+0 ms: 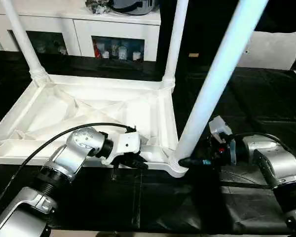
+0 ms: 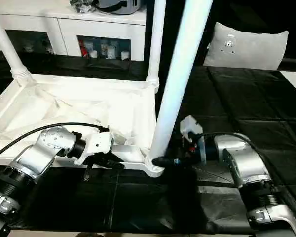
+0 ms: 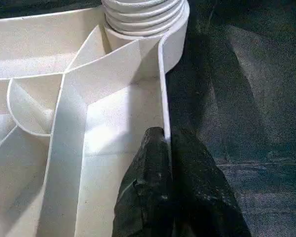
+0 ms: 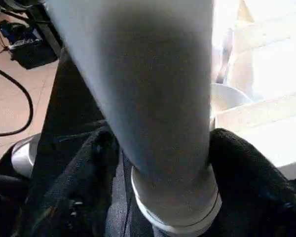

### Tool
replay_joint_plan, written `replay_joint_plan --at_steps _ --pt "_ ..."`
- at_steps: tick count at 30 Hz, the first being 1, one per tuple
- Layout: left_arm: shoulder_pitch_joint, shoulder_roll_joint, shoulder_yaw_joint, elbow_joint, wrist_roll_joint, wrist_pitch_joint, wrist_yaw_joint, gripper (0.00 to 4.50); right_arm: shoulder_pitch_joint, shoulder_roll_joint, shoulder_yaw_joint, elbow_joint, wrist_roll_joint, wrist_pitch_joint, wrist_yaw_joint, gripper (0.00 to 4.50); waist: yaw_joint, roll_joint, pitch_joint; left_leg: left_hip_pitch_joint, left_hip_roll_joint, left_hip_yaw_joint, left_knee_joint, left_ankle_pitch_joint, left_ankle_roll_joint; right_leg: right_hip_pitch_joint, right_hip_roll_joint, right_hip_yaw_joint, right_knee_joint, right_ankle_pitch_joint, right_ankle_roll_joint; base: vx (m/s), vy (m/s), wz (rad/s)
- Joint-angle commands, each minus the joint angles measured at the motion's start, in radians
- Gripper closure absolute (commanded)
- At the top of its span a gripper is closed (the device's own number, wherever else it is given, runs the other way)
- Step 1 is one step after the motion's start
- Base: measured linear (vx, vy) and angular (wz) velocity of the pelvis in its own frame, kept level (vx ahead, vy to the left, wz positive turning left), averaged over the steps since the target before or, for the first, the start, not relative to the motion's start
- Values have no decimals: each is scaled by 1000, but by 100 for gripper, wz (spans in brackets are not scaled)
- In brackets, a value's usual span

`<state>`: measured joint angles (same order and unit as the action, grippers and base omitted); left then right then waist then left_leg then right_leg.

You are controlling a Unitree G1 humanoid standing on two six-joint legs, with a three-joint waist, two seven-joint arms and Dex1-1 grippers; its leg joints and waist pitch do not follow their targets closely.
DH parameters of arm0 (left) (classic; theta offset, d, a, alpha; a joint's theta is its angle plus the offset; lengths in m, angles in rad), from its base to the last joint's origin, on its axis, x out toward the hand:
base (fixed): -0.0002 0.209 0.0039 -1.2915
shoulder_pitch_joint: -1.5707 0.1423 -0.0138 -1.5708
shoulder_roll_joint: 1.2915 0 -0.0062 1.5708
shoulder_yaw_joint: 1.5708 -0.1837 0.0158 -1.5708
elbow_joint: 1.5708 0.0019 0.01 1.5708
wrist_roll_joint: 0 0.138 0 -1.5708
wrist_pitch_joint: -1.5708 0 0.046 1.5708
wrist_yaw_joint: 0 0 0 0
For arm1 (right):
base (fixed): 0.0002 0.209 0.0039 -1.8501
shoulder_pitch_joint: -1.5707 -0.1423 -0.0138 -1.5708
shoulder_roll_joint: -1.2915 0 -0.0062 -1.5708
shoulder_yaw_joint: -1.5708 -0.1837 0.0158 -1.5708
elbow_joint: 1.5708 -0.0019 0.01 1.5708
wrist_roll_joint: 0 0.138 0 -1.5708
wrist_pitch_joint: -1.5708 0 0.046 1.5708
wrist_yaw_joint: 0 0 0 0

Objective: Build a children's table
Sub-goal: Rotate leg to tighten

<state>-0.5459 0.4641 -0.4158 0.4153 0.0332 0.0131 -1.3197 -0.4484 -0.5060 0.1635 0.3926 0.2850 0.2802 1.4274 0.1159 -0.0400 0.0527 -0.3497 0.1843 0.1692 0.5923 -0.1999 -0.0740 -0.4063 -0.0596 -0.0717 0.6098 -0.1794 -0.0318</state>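
The children's table point(image 1: 89, 111) lies upside down on the black bench point(image 1: 256, 94). The left gripper point(image 3: 166, 148) has its jaws pinching the rim, apparently steadying it, while the right gripper point(image 1: 190, 161) has its jaws clasping the near leg point(image 1: 212, 84) at its corner socket point(image 1: 176, 168), likely seating it.

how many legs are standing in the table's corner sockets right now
3: far-left leg, far-right leg, and the near-right leg, gripped low down by the right gripper. The near-left corner lies out of frame, so a fourth may be hidden.
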Motion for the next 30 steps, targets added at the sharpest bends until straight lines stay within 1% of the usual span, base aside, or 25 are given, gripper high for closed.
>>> replay_joint_plan --at_steps 1,2,3,4,5,6,7,9,11,12,13,14,15,16,17,18,19,20,23,24,25,26,27,28,30 --pt "-9 -12 -35 -4 9 -37 -25 450 -40 20 12 98 -15 -32 21 181 -7 -7 -62 1 49 -7 -64 -145 57 53 -88 51 -80 -312 -166 0 0 0" --pt "-9 -12 -35 -4 9 -37 -25 450 -40 20 12 98 -15 -32 21 193 -9 -8 -62 0 49 -7 -64 -145 55 53 -89 51 -80 -317 -171 0 0 0" --pt "-6 -11 -31 -5 7 -36 -25 450 -65 36 11 166 -28 -62 26 193 -6 -5 -63 3 51 -5 -63 -141 54 52 -88 52 -79 -301 -175 0 0 0" --pt "-5 -12 -27 -6 3 -32 -24 450 -80 45 11 207 -34 -77 26 201 -9 -7 -63 1 51 -6 -64 -139 53 53 -89 51 -76 -290 -182 0 0 0" --pt "-4 -12 -24 -7 0 -29 -23 450 -90 52 10 235 -37 -86 26 208 -10 -8 -61 -3 50 -6 -64 -142 53 56 -87 50 -78 -297 -177 0 0 0" --pt "-4 -13 -23 -7 -1 -27 -23 450 -94 54 10 246 -38 -90 26 208 -11 -7 -60 -2 50 -6 -64 -148 51 54 -88 50 -78 -308 -175 0 0 0" --pt "-1 -18 -16 -12 -10 -11 -19 450 -112 69 8 297 -44 -112 20 215 -11 -3 -59 0 50 -6 -65 -154 48 54 -88 50 -83 -327 -170 0 0 0" --pt "4 -39 7 -24 -26 51 22 450 -136 102 -4 386 -51 -151 -13 225 -23 -3 -58 2 50 -7 -66 -192 30 54 -91 48 -86 -378 -172 0 0 0" --pt "4 -52 19 -26 -30 83 50 450 -145 113 -10 421 -54 -163 -36 231 -26 -1 -54 4 49 -10 -67 -211 29 51 -89 47 -93 -423 -158 0 0 0" --pt "3 -61 28 -26 -33 99 67 450 -153 121 -14 449 -61 -167 -62 234 -32 0 -53 7 50 -11 -68 -229 27 49 -89 47 -96 -445 -156 0 0 0" --pt "4 -85 47 -36 -39 152 116 450 -178 140 -25 529 -87 -187 -172 237 -36 3 -55 8 51 -11 -66 -233 22 48 -91 48 -93 -444 -163 0 0 0" --pt "6 -96 56 -43 -41 180 139 450 -191 150 -31 570 -103 -201 -237 238 -44 2 -52 9 49 -14 -67 -253 10 45 -90 45 -96 -468 -168 0 0 0" --pt "8 -117 70 -55 -50 220 172 450 -212 161 -40 626 -120 -221 -326 241 -54 0 -53 2 48 -18 -68 -257 1 52 -93 41 -94 -488 -159 0 0 0" --pt "10 -136 82 -68 -58 254 200 450 -230 170 -54 667 -124 -223 -401 241 -60 1 -52 1 47 -20 -70 -262 0 52 -91 40 -96 -495 -154 0 0 0" --pt "10 -170 99 -83 -58 310 257 450 -260 186 -81 723 -122 -218 -516 244 -73 0 -51 1 46 -21 -69 -275 0 51 -90 39 -99 -502 -150 0 0 0" --pt "10 -172 101 -84 -58 314 262 450 -262 186 -83 727 -121 -217 -524 247 -80 0 -51 2 46 -22 -67 -288 -3 49 -89 38 -98 -509 -150 0 0 0" --pt "8 -192 106 -89 -47 341 297 450 -273 190 -97 752 -116 -216 -571 249 -88 -4 -50 3 41 -22 -64 -301 6 49 -89 35 -106 -544 -137 0 0 0" --pt "4 -218 107 -94 -28 371 345 450 -283 193 -113 779 -110 -219 -623 249 -92 -4 -50 3 40 -21 -60 -298 16 47 -92 37 -110 -569 -129 0 0 0" --pt "-1 -241 109 -91 -17 390 381 450 -250 198 -127 762 -98 -222 -630 249 -89 -5 -50 8 35 -16 -55 -293 43 40 -89 35 -125 -611 -105 0 0 0" --pt "-4 -261 109 -92 -8 408 413 450 -213 204 -139 747 -90 -242 -617 249 -86 -6 -50 9 38 -15 -57 -289 50 39 -88 36 -124 -597 -105 0 0 0" --pt "-4 -275 100 -97 1 420 436 450 -145 206 -147 735 -84 -309 -578 216 -83 -6 -48 6 38 -14 -57 -289 55 38 -87 37 -125 -592 -102 0 0 0" --pt "-3 -275 99 -98 2 421 438 450 -141 206 -147 736 -84 -315 -576 196 -76 -4 -55 10 42 -14 -59 -280 59 39 -88 38 -119 -559 -109 0 0 0" --pt "-2 -275 94 -101 9 422 446 450 -121 207 -153 742 -78 -353 -559 182 -74 -6 -56 8 44 -15 -63 -277 63 40 -86 38 -114 -523 -128 0 0 0" --pt "-3 -271 93 -101 14 420 450 450 -120 206 -156 751 -74 -359 -548 180 -74 -5 -55 8 45 -15 -64 -275 64 40 -85 38 -112 -506 -137 0 0 0" --pt "-4 -257 90 -93 28 402 449 450 -113 207 -150 754 -78 -381 -534 173 -71 -3 -60 6 48 -13 -64 -258 69 44 -85 42 -102 -415 -175 0 0 0"
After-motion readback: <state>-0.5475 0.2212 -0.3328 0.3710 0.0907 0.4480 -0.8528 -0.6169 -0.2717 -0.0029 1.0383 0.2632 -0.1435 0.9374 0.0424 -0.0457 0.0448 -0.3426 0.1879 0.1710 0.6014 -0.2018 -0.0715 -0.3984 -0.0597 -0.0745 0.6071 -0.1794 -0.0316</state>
